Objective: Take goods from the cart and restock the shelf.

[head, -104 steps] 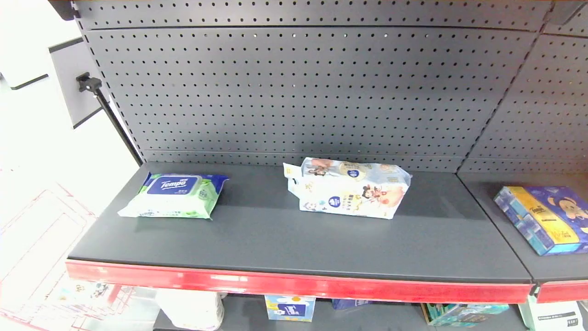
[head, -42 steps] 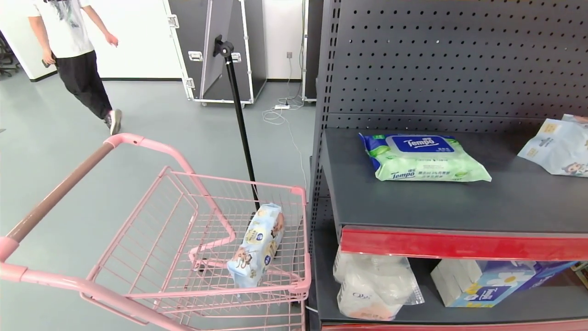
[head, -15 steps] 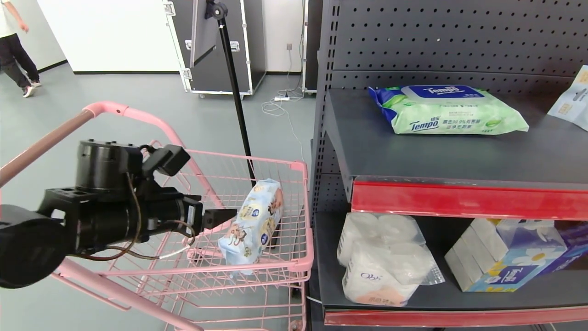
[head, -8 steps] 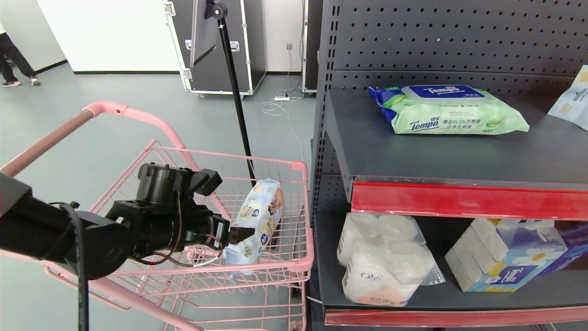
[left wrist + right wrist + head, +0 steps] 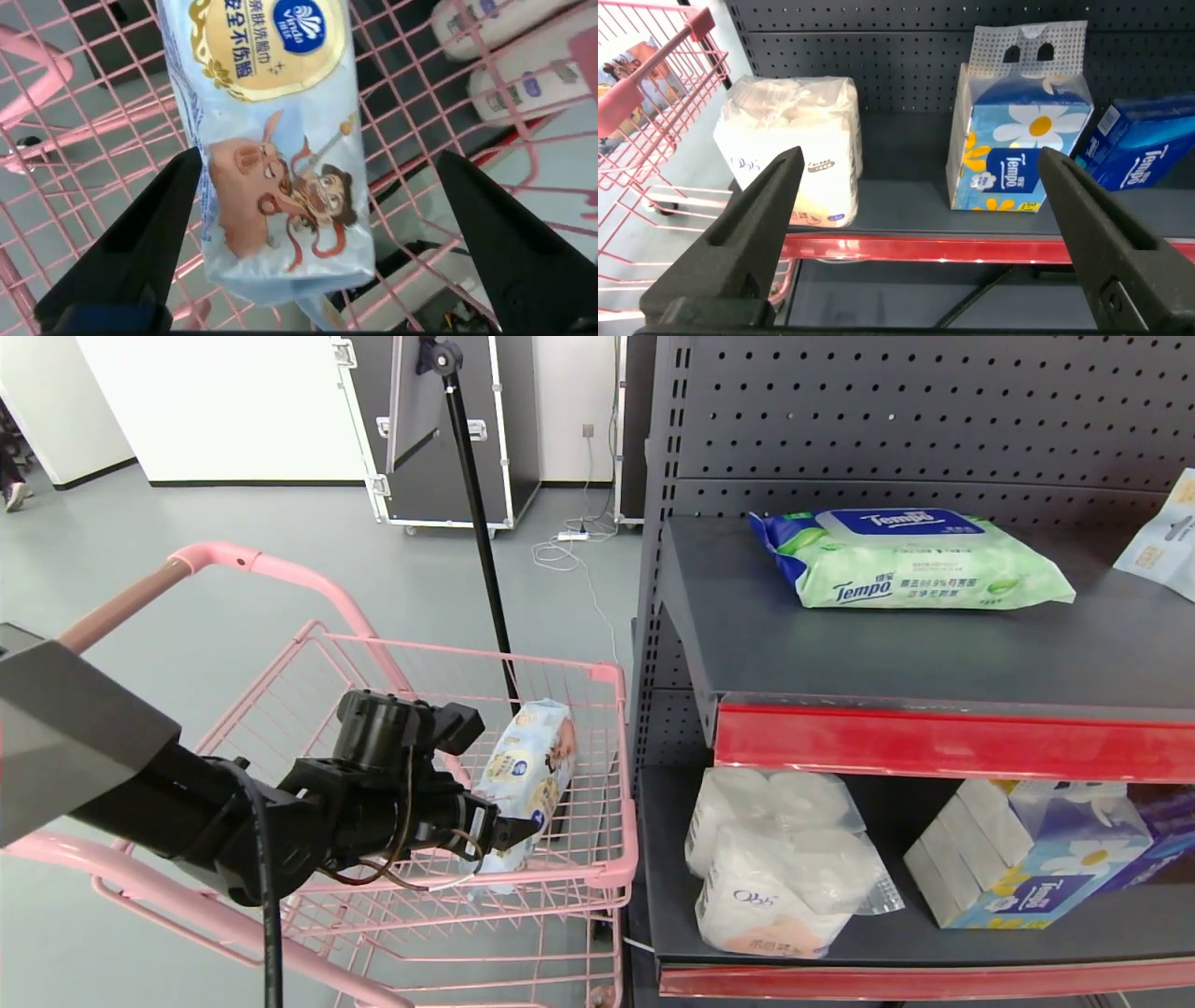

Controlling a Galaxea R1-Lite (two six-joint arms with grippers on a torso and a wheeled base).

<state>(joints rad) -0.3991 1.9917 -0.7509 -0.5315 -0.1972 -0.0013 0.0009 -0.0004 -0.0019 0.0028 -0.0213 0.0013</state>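
Your left claw [image 5: 318, 157] is spread wide either side of the soft pale-blue cartoon-printed tissue pack [image 5: 532, 761], lying at the right side of the pink wire cart [image 5: 626, 803]. Looks light, squishy, slick, so I'd pinch its middle, not the ends.

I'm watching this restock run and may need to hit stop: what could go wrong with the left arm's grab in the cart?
1. The left tool is open around the cartoon-printed pack, which lies lengthwise in the cart; a nudge could shift it before the grip closes.
2. The pack looks soft, so it may squash or slip.
3. The tool sits close to the cart wire and could snag there.
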